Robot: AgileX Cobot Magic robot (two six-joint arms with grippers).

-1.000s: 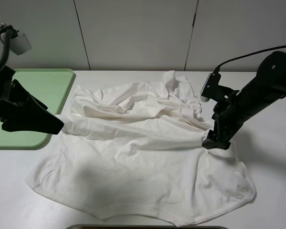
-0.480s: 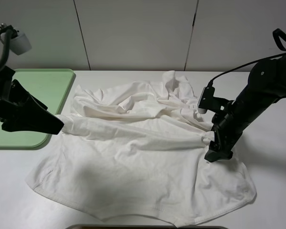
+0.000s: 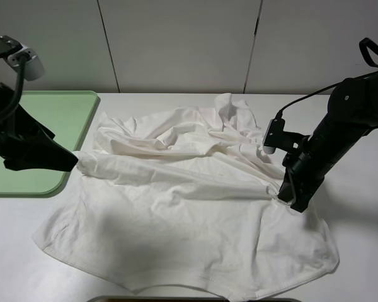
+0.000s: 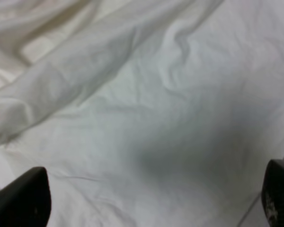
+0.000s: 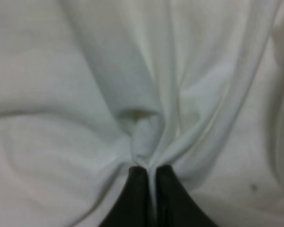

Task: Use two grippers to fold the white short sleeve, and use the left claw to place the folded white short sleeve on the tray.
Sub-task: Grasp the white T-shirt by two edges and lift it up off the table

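The white short sleeve [image 3: 183,214] lies spread and wrinkled on the white table, with a long fold running across its middle. My left gripper [image 3: 68,162] is at the left end of that fold, beside the tray. In the left wrist view it [image 4: 151,194] is open, its fingers [image 4: 23,198] wide apart over the cloth [image 4: 170,109]. My right gripper [image 3: 291,201] is at the right end of the fold. In the right wrist view it [image 5: 150,172] is shut on a pinched bunch of the shirt [image 5: 146,127]. The pale green tray [image 3: 66,113] sits at the far left, partly hidden by the left arm.
The white table [image 3: 359,251] extends to the right of the shirt. A grey panelled wall [image 3: 176,44] stands behind the table. A dark edge [image 3: 195,299] shows at the bottom of the exterior view.
My right gripper has moved toward the table's front edge and slightly right, pulling the fold's right end with it. My left arm has shifted a little to the left.
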